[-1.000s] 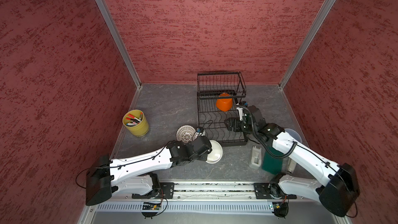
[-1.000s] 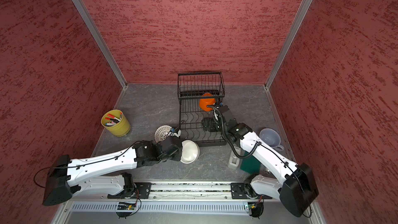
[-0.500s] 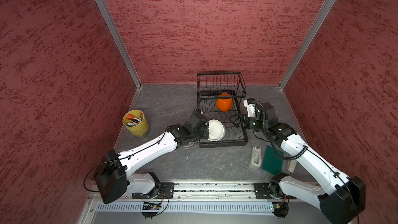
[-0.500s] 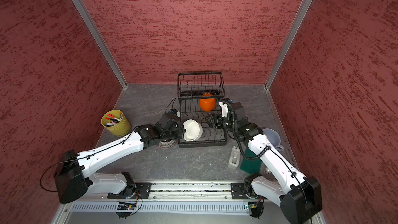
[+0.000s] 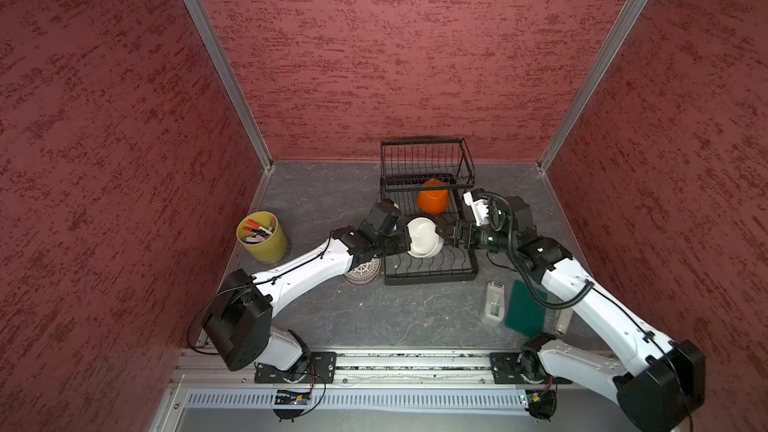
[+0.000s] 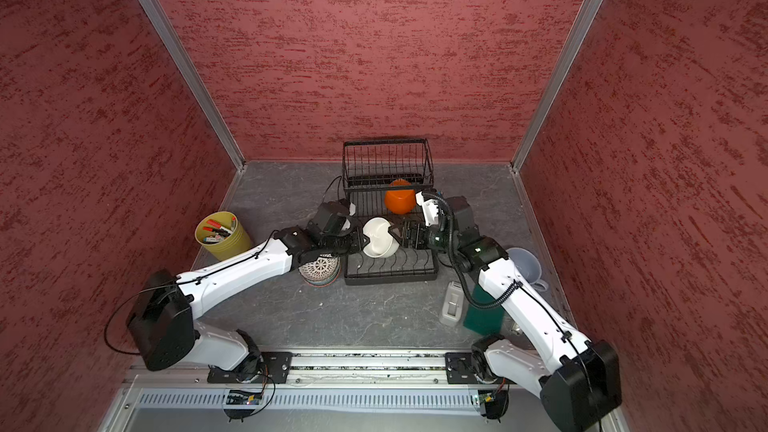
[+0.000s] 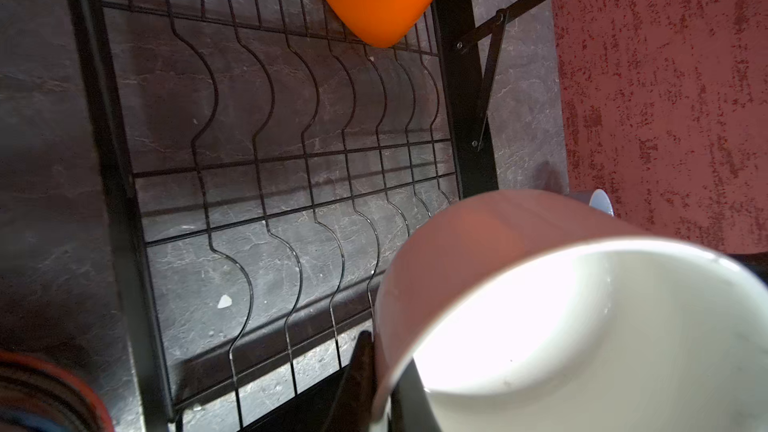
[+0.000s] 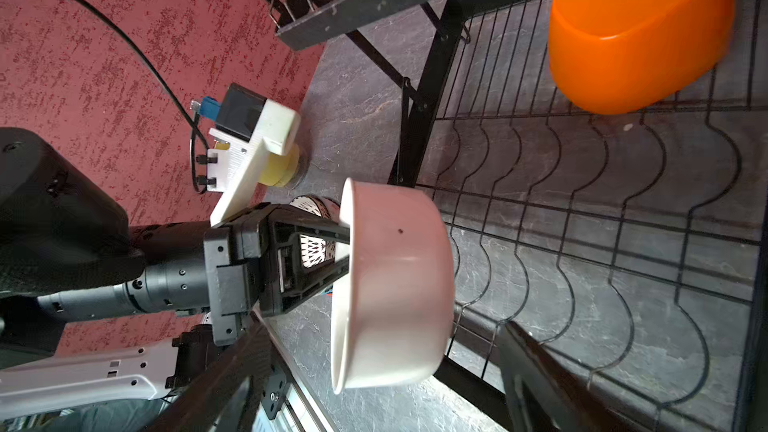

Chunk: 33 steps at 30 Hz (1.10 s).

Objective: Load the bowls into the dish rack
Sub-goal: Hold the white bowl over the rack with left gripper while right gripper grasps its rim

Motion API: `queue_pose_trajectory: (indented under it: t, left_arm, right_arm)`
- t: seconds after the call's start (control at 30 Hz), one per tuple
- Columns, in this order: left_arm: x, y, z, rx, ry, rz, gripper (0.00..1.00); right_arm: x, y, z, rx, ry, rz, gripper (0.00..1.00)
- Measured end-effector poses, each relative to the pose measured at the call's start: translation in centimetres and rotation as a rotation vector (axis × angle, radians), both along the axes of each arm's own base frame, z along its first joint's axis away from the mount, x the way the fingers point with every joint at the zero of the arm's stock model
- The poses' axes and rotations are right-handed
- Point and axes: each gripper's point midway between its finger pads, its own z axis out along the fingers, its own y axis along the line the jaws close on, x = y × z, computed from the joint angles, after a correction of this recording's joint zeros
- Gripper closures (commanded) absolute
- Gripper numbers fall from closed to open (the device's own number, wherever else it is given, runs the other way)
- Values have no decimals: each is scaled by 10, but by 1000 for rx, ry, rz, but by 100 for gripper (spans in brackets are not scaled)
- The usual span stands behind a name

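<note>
A plain white bowl point(image 5: 424, 238) point(image 6: 379, 238) hangs tilted on its side above the base tray of the black wire dish rack point(image 5: 432, 274) point(image 6: 390, 276). My left gripper point(image 5: 405, 238) point(image 7: 384, 367) is shut on the white bowl's point(image 7: 582, 326) rim. My right gripper point(image 5: 442, 234) point(image 8: 386, 326) stands open, one finger on each side of the white bowl point(image 8: 395, 284). An orange bowl point(image 5: 433, 201) point(image 8: 636, 35) leans at the back of the tray, under the raised basket. A stack of patterned bowls point(image 5: 363, 272) point(image 6: 319, 270) sits on the table left of the rack, partly under my left arm.
A yellow-green cup of markers point(image 5: 262, 236) stands at the left wall. A grey dispenser point(image 5: 493, 303) and a green pad point(image 5: 525, 307) lie right of the rack's front. A pale blue mug stands behind my right arm.
My left arm lifted the white bowl from the table in front of the rack and carried it over the base tray. My right gripper rose a little, its jaws slightly narrower.
</note>
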Motion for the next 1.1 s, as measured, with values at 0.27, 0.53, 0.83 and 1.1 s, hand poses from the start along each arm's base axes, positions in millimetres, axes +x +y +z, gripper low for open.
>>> queue_pose_trajectory:
  t: [0.27, 0.53, 0.83, 1.1]
  left_arm:
    - [4, -10, 12, -74, -12, -20, 100]
    - [8, -17, 12, -109, -7, -30, 100]
    - [10, -21, 9, -127, 1, -36, 100]
    - [11, -20, 8, -130, 9, -27, 100]
  right_arm:
    - [2, 1, -6, -3, 7, 0, 18]
    - [3, 4, -15, 6, 16, 17, 22]
    - [5, 10, -17, 33, 21, 32, 30]
    - [7, 14, -21, 58, 36, 37, 43]
